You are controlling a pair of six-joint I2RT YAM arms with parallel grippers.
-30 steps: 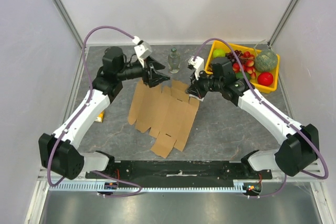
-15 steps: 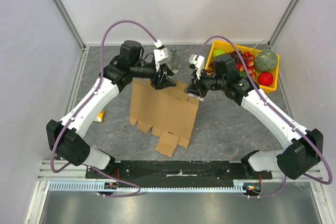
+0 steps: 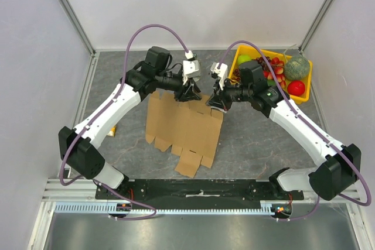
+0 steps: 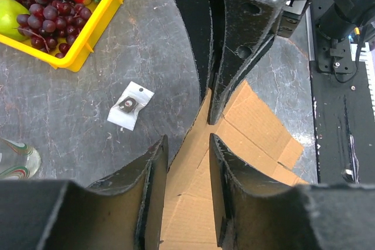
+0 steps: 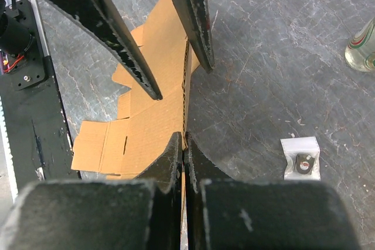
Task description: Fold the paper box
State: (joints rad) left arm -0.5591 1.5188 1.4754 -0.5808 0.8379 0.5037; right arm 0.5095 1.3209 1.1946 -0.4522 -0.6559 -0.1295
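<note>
The paper box (image 3: pixel 184 130) is a flat brown die-cut cardboard sheet in the middle of the grey table. Its far right edge is lifted. My right gripper (image 3: pixel 215 102) is shut on that edge; in the right wrist view the fingertips (image 5: pixel 184 140) pinch the thin cardboard (image 5: pixel 146 121). My left gripper (image 3: pixel 190 94) is right beside it, facing it. Its jaws are open and stand astride the same raised edge, one fingertip over the cardboard (image 4: pixel 193 203) and the other over the table. In the left wrist view my left gripper (image 4: pixel 187 140) shows a clear gap, with the right fingers (image 4: pixel 234 57) just ahead.
A yellow tray (image 3: pixel 309 80) of fruit stands at the far right. A glass bottle (image 4: pixel 14 159) stands behind the grippers. A small plastic bag (image 5: pixel 302 159) with a dark part lies on the table beside the sheet. A yellow item (image 3: pixel 112 130) lies by the left arm.
My left arm has swung right along the sheet's far edge until it meets the right gripper, and its jaws have narrowed. The right gripper has kept its hold.
</note>
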